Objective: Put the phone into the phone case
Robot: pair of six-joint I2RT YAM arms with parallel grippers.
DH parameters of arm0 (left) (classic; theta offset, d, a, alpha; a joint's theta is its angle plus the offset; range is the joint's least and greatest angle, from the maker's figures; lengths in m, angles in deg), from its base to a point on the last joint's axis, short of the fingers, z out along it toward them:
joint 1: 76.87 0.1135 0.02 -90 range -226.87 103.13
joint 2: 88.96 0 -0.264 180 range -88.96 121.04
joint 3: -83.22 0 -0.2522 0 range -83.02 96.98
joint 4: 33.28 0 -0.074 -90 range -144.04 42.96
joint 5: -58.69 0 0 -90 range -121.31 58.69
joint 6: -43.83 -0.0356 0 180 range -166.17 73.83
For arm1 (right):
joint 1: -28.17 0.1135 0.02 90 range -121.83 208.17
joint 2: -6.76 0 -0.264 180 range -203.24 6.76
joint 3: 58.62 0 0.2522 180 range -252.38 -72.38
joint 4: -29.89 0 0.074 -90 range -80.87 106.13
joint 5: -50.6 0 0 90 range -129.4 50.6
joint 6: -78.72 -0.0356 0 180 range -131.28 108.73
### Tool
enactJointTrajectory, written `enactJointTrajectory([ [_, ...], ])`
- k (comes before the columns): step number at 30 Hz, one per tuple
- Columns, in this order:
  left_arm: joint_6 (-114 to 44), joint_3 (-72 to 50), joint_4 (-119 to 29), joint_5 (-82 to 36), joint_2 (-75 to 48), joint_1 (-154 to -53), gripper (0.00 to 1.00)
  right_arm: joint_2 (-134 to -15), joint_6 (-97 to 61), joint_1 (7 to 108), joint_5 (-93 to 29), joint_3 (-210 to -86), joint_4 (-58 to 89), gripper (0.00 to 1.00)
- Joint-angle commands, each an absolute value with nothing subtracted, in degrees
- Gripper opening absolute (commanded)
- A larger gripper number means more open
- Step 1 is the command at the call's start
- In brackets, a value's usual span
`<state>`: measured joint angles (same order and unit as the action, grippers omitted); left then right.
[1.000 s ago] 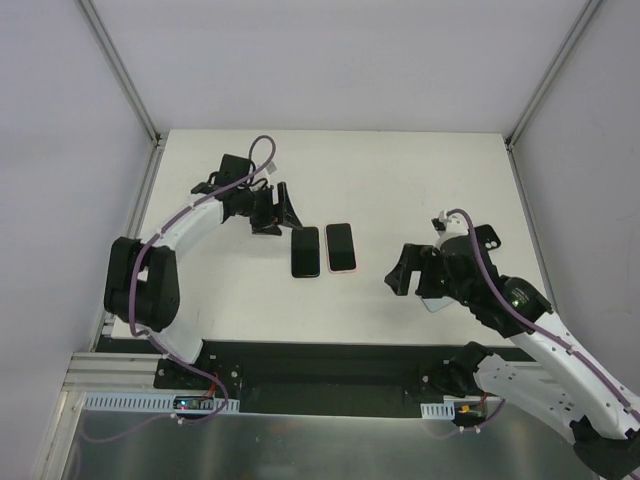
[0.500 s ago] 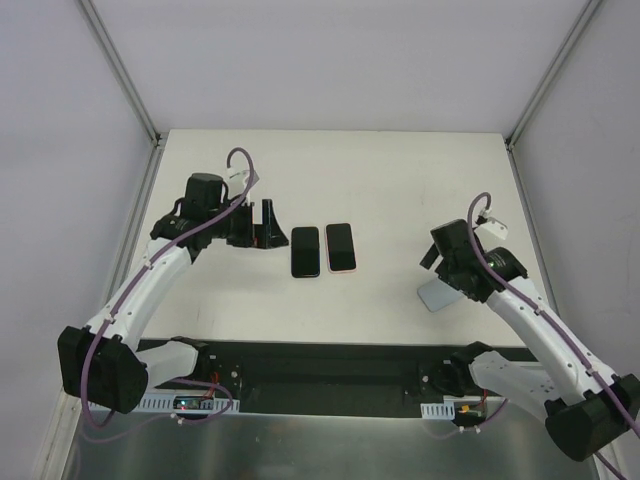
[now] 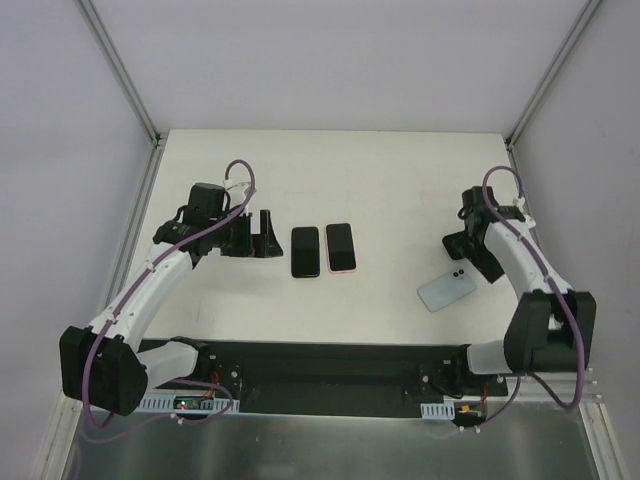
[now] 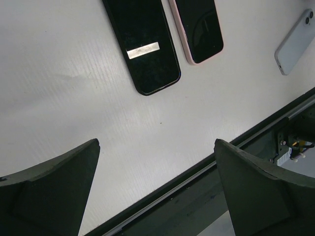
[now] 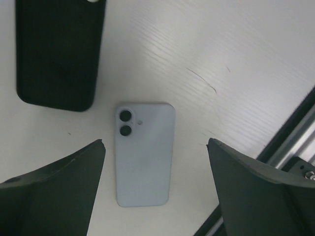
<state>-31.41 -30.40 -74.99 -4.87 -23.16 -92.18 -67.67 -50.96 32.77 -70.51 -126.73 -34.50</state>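
Note:
A black phone [image 3: 305, 251] and a phone with a pink rim [image 3: 341, 247] lie side by side mid-table; both also show in the left wrist view, black [image 4: 142, 46] and pink-rimmed [image 4: 197, 27]. A light blue phone [image 3: 447, 291] lies face down at the right, its back with two lenses showing in the right wrist view [image 5: 144, 152]. A black case-like slab [image 5: 59, 54] lies just beyond it. My left gripper [image 3: 266, 235] is open and empty, left of the black phone. My right gripper [image 3: 480, 262] is open and empty above the blue phone.
The table's front edge and a black rail [image 4: 206, 196] run close below the left gripper. The blue phone also shows at the far right of the left wrist view [image 4: 295, 42]. A metal rail [image 5: 295, 142] borders the table right of the blue phone.
My right arm has swung back to the right, uncovering the light blue phone. My left gripper has drawn back a little to the left, away from the black phone.

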Motion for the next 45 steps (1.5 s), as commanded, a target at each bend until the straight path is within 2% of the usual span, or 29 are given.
enactJointTrajectory([
  [1, -31.2, -30.0, -74.8, -5.2, -25.1, -92.0, 0.99, -79.0, -45.6, 28.3, -66.5, -137.2, -30.8, 0.82],
  [2, -31.1, -30.1, -74.8, -5.2, -25.2, -92.0, 0.99, -82.8, -45.6, 25.9, -65.8, -138.0, -29.8, 0.74],
  [8, -31.0, -30.1, -74.7, -4.9, -25.7, -92.1, 0.99, -91.5, -44.9, 20.7, -57.0, -140.5, -23.3, 0.54],
  [19, -31.2, -30.0, -74.8, -5.5, -25.9, -92.1, 0.99, -99.1, -45.2, 18.1, -53.9, -143.7, -21.5, 0.41],
  [22, -31.5, -30.1, -74.9, -5.9, -26.3, -92.1, 0.99, -99.4, -44.8, 18.1, -53.6, -143.7, -21.6, 0.30],
  [23, -31.6, -30.1, -74.8, -6.3, -26.6, -92.1, 0.99, -99.2, -44.4, 18.1, -53.7, -143.7, -21.5, 0.22],
  [25, -31.6, -30.2, -74.8, -6.6, -26.9, -92.1, 0.99, -98.5, -43.7, 18.1, -53.6, -143.6, -21.4, 0.14],
  [27, -31.7, -30.3, -74.8, -7.0, -27.0, -92.0, 0.99, -97.8, -42.3, 18.1, -53.4, -143.7, -21.0, 0.01],
  [36, -31.5, -30.3, -74.8, -7.6, -27.0, -92.1, 0.99, -89.8, -32.2, 19.2, -48.6, -143.4, -19.2, 0.01],
  [41, -31.6, -30.2, -74.8, -8.1, -27.3, -92.0, 0.99, -84.7, -22.6, 24.6, -44.6, -141.4, -19.1, 0.01],
  [45, -31.6, -30.3, -74.8, -9.0, -27.4, -92.0, 0.99, -79.9, -18.6, 30.2, -41.3, -135.2, -18.3, 0.01],
])
